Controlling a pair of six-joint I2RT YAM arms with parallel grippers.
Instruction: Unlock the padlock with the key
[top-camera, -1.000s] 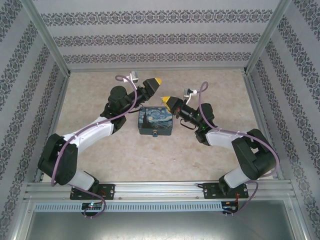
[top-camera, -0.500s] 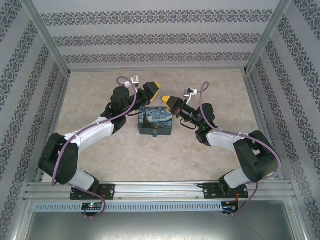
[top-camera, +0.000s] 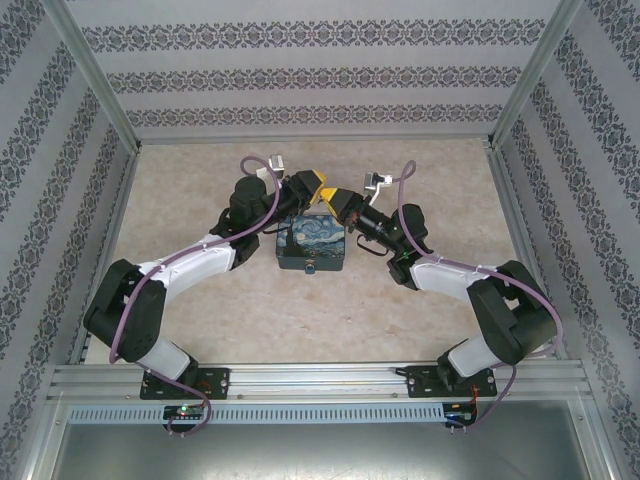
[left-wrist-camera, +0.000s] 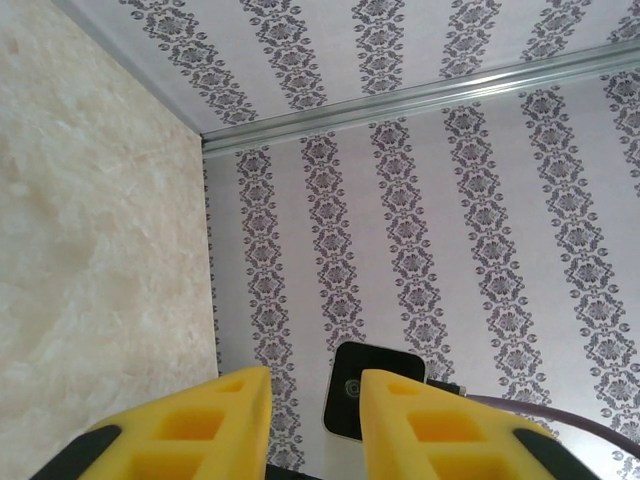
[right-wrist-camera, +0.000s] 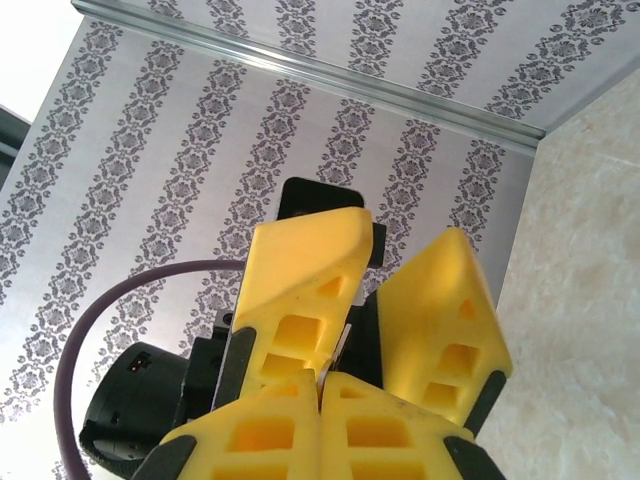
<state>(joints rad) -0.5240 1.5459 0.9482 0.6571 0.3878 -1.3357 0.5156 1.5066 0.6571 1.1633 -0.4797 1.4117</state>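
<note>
Padlock (top-camera: 311, 268) low on near face of night-sky box (top-camera: 310, 240), across the box from both fingertip pairs. Right gripper (right-wrist-camera: 321, 395) fingers pressed together; left gripper (left-wrist-camera: 315, 390) fingers parted by a narrow gap, tips just ahead of right fingertips, over box's far edge.

Matt, mottled beige tabletop (top-camera: 300, 310); smooth brushed metal frame rail (top-camera: 320, 378)

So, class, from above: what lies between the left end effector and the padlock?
The painted box: the top view shows the left end effector past its far edge, the padlock on its near side.
</note>
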